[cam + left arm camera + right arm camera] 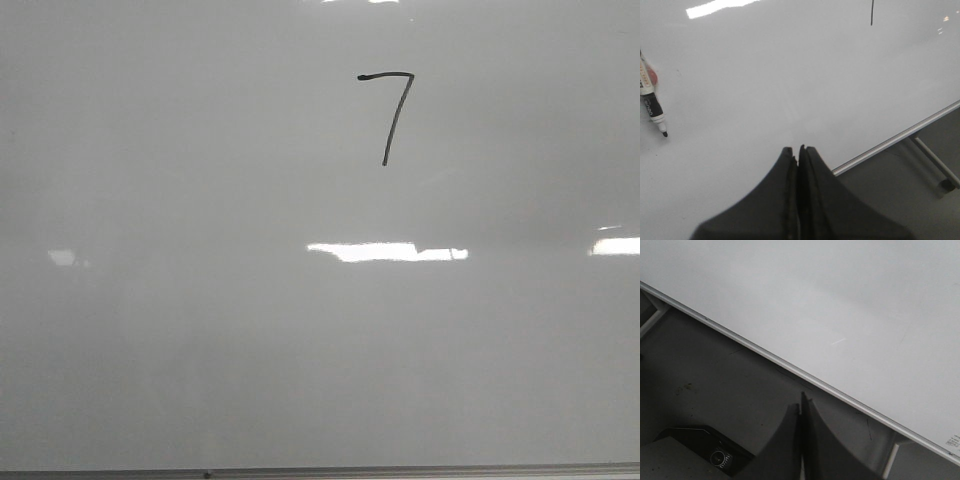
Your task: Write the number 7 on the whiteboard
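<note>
A black hand-drawn number 7 (390, 112) stands on the glossy whiteboard (200, 330), above the middle and a little right in the front view. Only the lower end of its downstroke (871, 14) shows in the left wrist view. My left gripper (798, 148) is shut with nothing in it, hovering over the board near its metal frame edge (900, 137). My right gripper (801, 399) is shut and empty too, out past the board's frame (790, 371) over dark floor. Neither gripper shows in the front view.
An uncapped black marker (652, 107) lies on the board, off to the side of the left gripper. Board legs (935, 162) and grey floor lie beyond the frame. A dark box with a round knob (720, 456) sits below the right gripper. Bright glare patches (385, 252) cross the board.
</note>
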